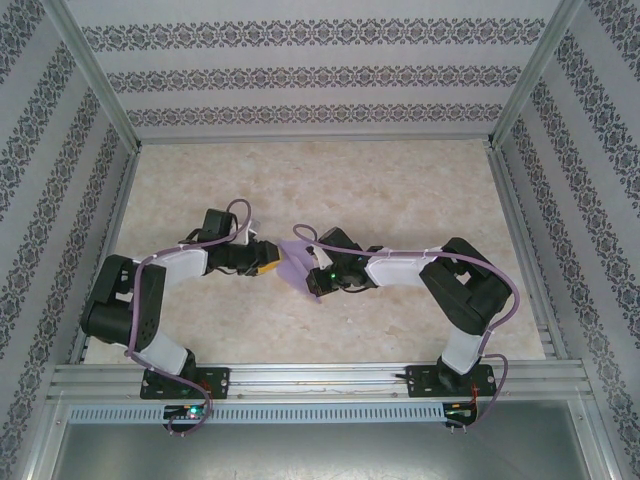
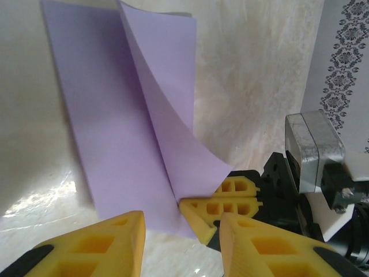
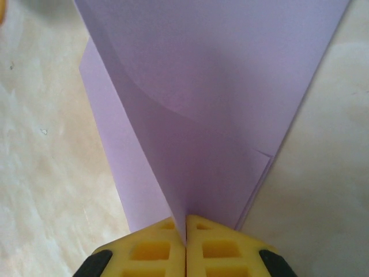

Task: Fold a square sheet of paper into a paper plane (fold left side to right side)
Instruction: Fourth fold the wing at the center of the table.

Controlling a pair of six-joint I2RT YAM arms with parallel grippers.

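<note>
On the left side of the marbled beige table point(image 1: 400, 190), our left end effector point(image 1: 270, 266) pointed rightward at the work with its yellow fingers point(image 2: 98, 245) spread apart and nothing between them. From its own wrist camera, that left end effector point(image 2: 180, 231) sat just beside the near short edge of the thin lilac square sheet of paper point(image 2: 109, 133). The sheet's long axis and centre crease ran straight away from it.

At mid-table the sheet point(image 1: 295, 262) lay between the two arms, with one half flat on the surface. The other half rose from the crease in a curved, standing flap point(image 3: 219, 86).

On the right, our right end effector point(image 1: 314, 274) was closed tight on the lower corner of that raised flap. Its yellow pads met around the paper's edge in its wrist camera point(image 3: 185, 242), and we saw the same from the left wrist point(image 2: 222, 197).

We judged the fold to turn on this layout. The right arm alone had the paper, and the flap had to travel across the crease. The open left arm, nearest the flat half, was placed to pin it down.
</note>
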